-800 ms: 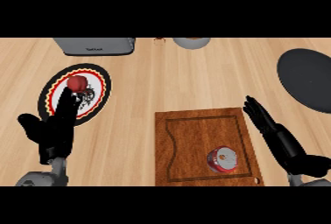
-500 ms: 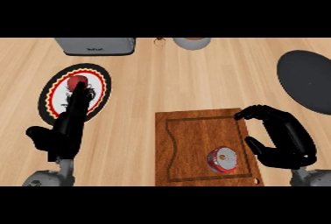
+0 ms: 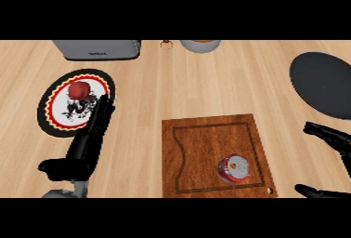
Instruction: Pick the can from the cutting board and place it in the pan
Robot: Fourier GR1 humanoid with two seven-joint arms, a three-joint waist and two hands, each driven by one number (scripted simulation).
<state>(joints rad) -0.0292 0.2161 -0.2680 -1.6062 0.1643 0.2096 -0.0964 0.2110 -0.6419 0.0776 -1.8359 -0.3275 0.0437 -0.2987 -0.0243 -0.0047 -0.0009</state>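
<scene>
My left robot hand (image 3: 82, 144) lies open, fingers straight, holding nothing, tips over a patterned plate (image 3: 48, 107). On the table's (image 3: 205, 83) board (image 3: 205, 139), the can (image 3: 235, 168) stands upright near the lower right corner. My right robot hand (image 3: 328, 137), open and empty, sits just right of the board, the nearer one; nothing lies between. The pan (image 3: 322, 83) is beyond it.

On the pale wooden tabletop (image 3: 205, 83) I saw a black-rimmed plate (image 3: 47, 111) at the left with a red item (image 3: 80, 88) on it. Along the far edge stood a grey toaster (image 3: 96, 49), a tiny red object (image 3: 166, 43) and a grey round vessel (image 3: 200, 45).
</scene>
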